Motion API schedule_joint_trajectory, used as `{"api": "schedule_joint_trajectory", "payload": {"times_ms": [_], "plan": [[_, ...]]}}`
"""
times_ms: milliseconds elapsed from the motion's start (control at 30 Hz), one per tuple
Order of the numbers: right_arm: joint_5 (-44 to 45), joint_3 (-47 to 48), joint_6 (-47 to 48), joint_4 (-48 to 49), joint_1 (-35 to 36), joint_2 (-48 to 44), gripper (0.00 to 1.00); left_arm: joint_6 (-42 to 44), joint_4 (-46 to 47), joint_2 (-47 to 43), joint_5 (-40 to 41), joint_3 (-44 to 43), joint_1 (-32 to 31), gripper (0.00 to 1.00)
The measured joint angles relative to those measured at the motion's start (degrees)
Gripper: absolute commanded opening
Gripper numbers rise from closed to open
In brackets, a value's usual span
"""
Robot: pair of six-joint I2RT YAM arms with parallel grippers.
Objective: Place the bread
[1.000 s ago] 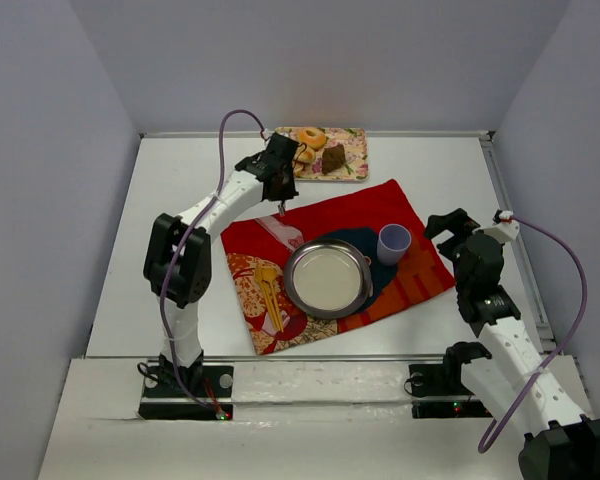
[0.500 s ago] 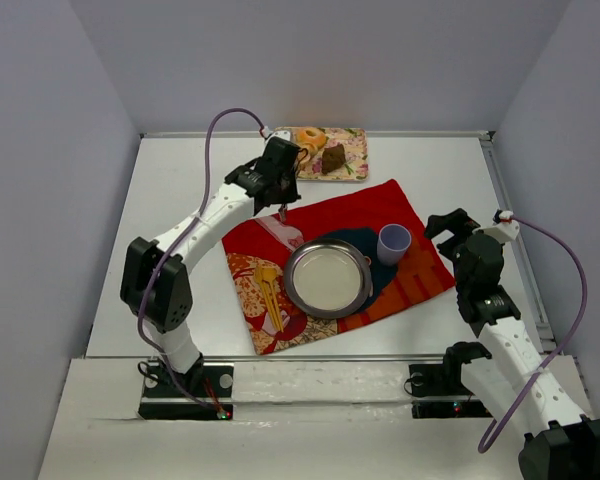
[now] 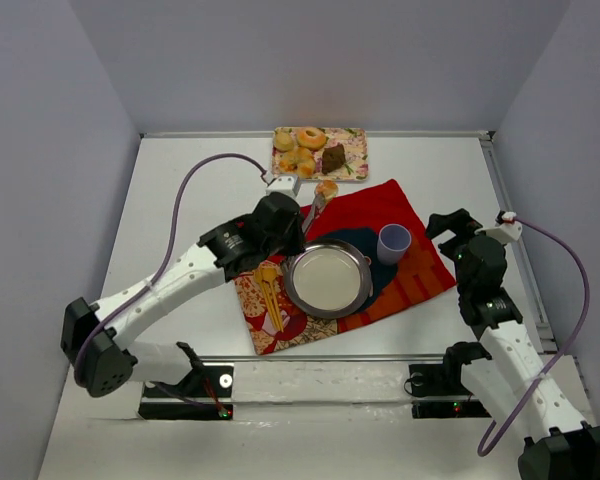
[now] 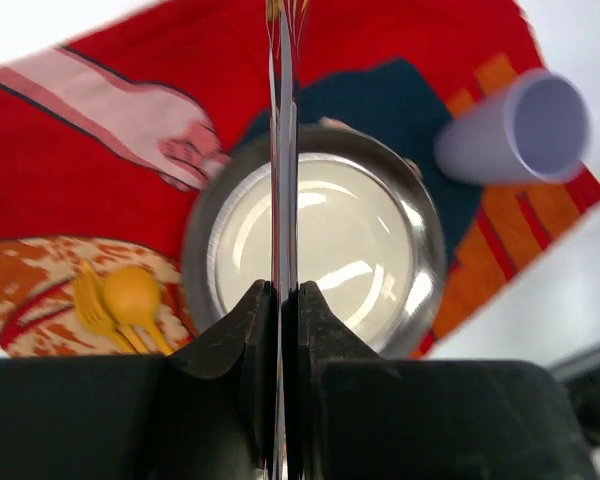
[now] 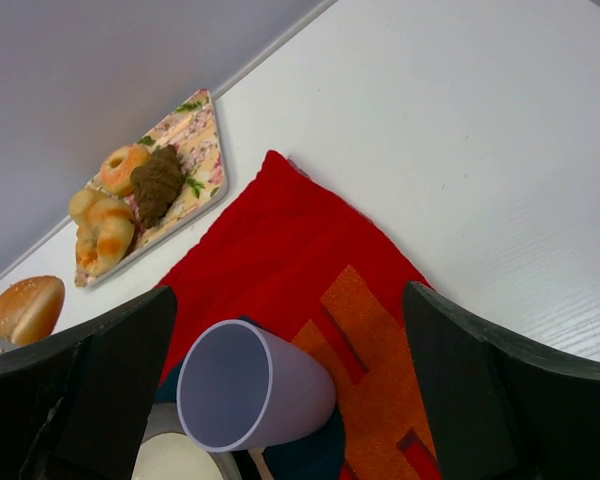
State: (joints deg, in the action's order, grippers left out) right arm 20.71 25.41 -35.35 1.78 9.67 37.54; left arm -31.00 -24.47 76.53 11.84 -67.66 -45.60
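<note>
- Left tool [image 3: 321,197]: fingers pressed together, clamped on metal tongs holding the bread [image 3: 327,187] at their tips.
- Hangs at the far edge of the red cloth [image 3: 380,205], between patterned tray [image 3: 352,150] and metal plate [image 3: 327,277].
- White counter [image 3: 180,180] beneath, grey walls around.
- Left arm stretched low and long from its base; right arm folded, right tool [image 5: 290,395] spread wide, empty, near the lilac cup [image 5: 250,385].
- Left wrist view: plate and yellow cutlery [image 4: 120,300] under the fingers, roll barely a sliver; right wrist view: roll's side, doughnuts [image 5: 120,167] beside dark cake [image 5: 158,183].
</note>
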Motion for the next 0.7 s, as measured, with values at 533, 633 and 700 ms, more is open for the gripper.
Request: {"api": "schedule_joint_trajectory", "payload": {"times_ms": [533, 633, 700], "plan": [[-0.76, -0.09, 0.00, 0.22, 0.00, -1.66, 1.00, -17.88, -9.90, -12.31, -0.04, 11.54, -24.57, 0.06], [-0.81, -0.09, 0.00, 0.22, 0.00, -1.95, 1.00, -20.04, -11.65, -12.13, 0.20, 11.61, -25.31, 0.18], [-0.81, -0.09, 0.00, 0.24, 0.00, -2.05, 1.00, -21.11, -12.63, -12.11, 0.44, 11.78, -25.33, 0.28]]}}
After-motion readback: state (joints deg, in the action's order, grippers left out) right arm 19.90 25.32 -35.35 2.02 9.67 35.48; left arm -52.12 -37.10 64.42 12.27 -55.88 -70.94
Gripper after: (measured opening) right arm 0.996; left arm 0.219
